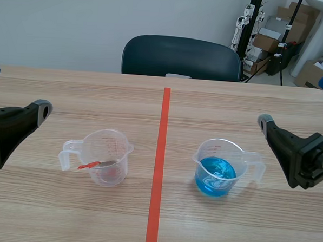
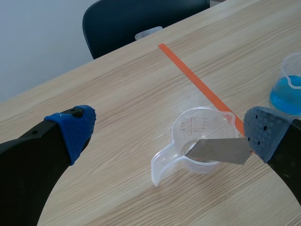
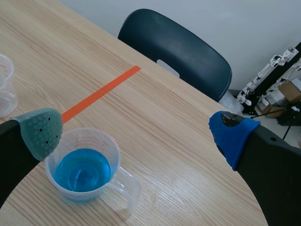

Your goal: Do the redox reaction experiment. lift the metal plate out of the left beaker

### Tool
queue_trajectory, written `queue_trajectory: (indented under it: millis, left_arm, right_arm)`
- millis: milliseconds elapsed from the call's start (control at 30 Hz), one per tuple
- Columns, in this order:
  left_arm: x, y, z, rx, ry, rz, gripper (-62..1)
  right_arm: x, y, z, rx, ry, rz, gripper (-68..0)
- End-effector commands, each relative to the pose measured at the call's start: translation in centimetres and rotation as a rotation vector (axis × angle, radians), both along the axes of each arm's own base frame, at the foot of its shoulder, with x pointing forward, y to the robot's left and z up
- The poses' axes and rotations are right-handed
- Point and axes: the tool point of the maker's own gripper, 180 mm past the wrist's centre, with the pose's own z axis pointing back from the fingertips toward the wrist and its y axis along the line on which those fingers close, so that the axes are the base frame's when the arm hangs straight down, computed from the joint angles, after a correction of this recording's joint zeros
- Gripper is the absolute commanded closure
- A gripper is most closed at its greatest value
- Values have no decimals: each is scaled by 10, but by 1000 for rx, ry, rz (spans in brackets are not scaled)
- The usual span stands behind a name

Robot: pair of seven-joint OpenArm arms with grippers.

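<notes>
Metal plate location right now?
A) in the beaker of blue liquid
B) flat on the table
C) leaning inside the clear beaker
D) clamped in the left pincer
C: the metal plate leans inside the clear beaker. The blue-liquid beaker holds only liquid.

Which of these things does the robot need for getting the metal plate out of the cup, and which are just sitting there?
For the job:
- left beaker, clear
- metal plate, leaning inside it
- left gripper, fingers open

Just sitting there:
- beaker of blue liquid
- right gripper, fingers open
- chair behind the table
- boxes in the corner
</notes>
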Motion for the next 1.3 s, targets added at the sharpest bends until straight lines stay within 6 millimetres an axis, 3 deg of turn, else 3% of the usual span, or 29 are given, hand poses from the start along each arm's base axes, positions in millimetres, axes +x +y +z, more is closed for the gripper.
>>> queue_trajectory:
  millis: [0, 700, 1267]
  left_arm:
    - [3, -2, 9, -11, -26, -4, -623]
    - [3, -1, 5, 8, -5, 0, -623]
    - [2, 0, 2, 11, 12, 2, -623]
  right_arm:
    - [1, 1, 7, 13, -25, 1, -679]
    - [1, 3, 12, 24, -48, 14, -679]
    - [2, 33, 15, -5, -64, 158, -679]
